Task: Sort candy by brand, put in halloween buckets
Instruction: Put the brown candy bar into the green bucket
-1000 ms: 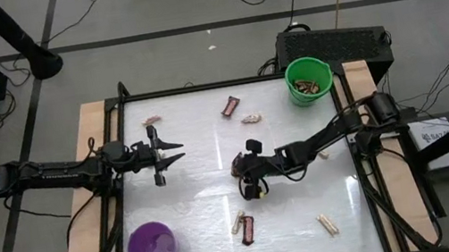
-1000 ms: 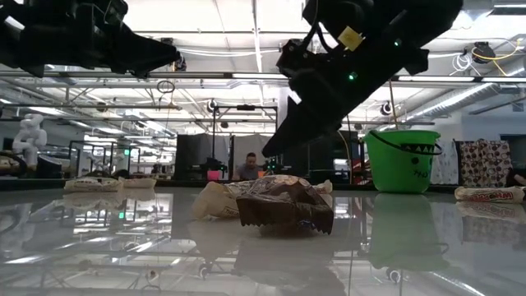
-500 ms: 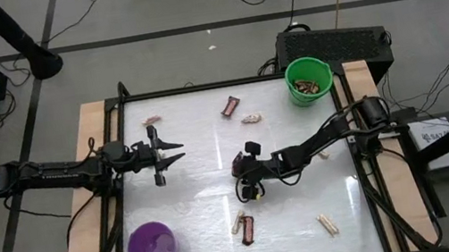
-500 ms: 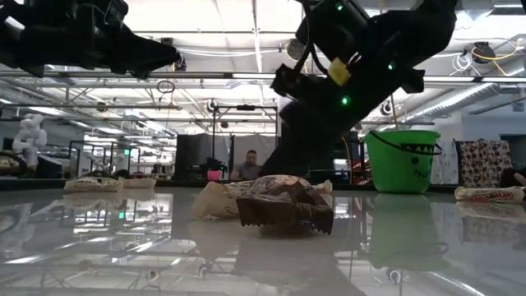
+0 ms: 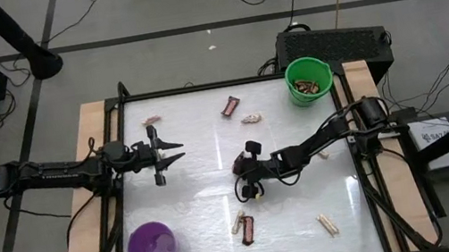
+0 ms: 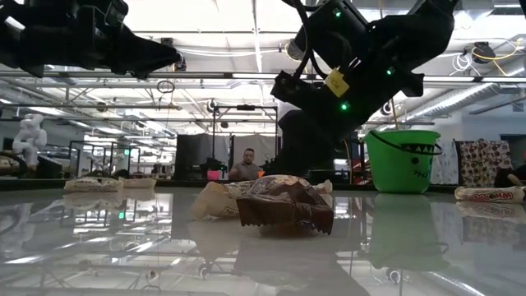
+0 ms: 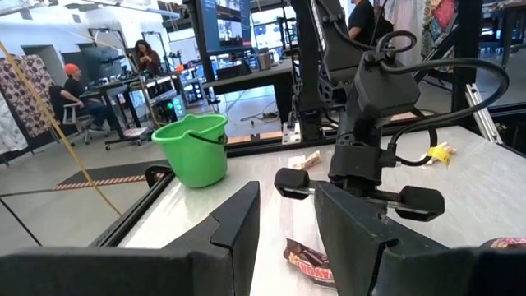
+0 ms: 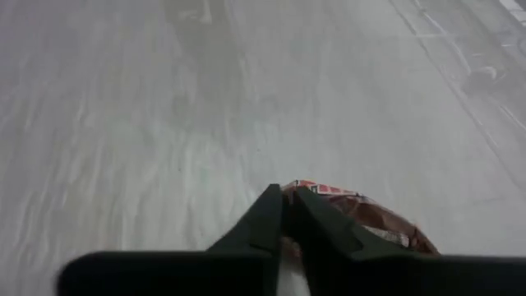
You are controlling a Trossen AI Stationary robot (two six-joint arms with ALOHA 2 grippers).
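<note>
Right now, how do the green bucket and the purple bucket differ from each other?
Colour: the green bucket is bright green, the purple bucket is purple.
Place: the green bucket stands at the far right corner of the table, behind the right arm; the purple bucket stands at the near left corner, on the left arm's side.
Contents: the green bucket holds brownish candy; the purple bucket looks empty.
Both are small round pails, upright and open.

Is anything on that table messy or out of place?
Yes: candy bars still lie scattered loose over the table, such as a dark one near the green bucket and a pair near the front edge.
</note>
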